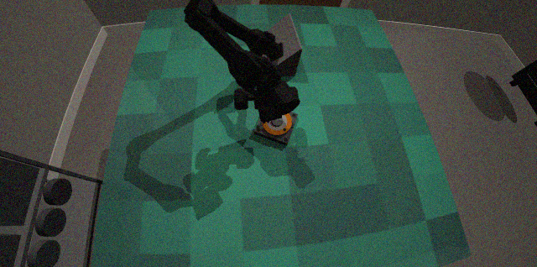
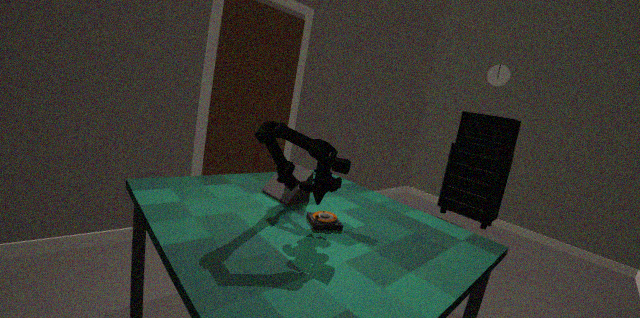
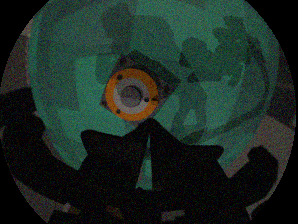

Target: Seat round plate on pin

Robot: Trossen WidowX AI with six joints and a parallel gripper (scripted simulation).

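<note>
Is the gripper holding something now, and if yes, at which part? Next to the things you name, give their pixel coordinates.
Nothing is held: the gripper (image 2: 318, 202) (image 3: 150, 120) is shut, and the round plate (image 1: 284, 132) (image 2: 315, 216) (image 3: 111, 95) lies outside its fingers.

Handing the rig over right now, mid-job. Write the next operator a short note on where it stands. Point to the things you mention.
Gripper (image 2: 318, 203) (image 3: 150, 120): shut on nothing, poised above the plate, with a gap below it in the exterior view.
Plate (image 1: 289, 124) (image 2: 334, 217) (image 3: 110, 95): on the post (image 1: 277, 123) (image 3: 131, 95), over the base (image 1: 287, 138) (image 2: 325, 226) (image 3: 172, 81).
Done: can't confirm any seating; the pin can't be made out, nor whether the plate lies flat.
Left: get the hole by the tab over the pin, let the plate drop flat, then keep the arm off it.
</note>
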